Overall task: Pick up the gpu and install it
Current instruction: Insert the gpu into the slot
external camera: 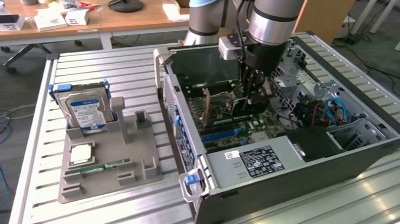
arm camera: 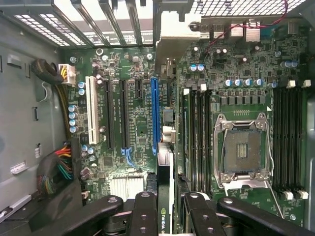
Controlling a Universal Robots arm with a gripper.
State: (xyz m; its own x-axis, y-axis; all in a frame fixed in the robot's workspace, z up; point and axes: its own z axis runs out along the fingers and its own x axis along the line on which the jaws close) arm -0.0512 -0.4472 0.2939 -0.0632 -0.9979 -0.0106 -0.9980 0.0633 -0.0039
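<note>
The thin black circuit card with a silver end bracket, the gpu (arm camera: 163, 217), is seen edge-on, so its fan face is hidden. It is grasped between the black, hinged metal fingers of the pincer (arm camera: 167, 202), above the green motherboard (arm camera: 133, 162). At the centre of the exterior view, the pincer (external camera: 253, 98) is inside the open black steel computer case (external camera: 311, 180), where the card is largely masked.

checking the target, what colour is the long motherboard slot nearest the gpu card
Blue; that long plastic slot shows best in wrist view.
</note>
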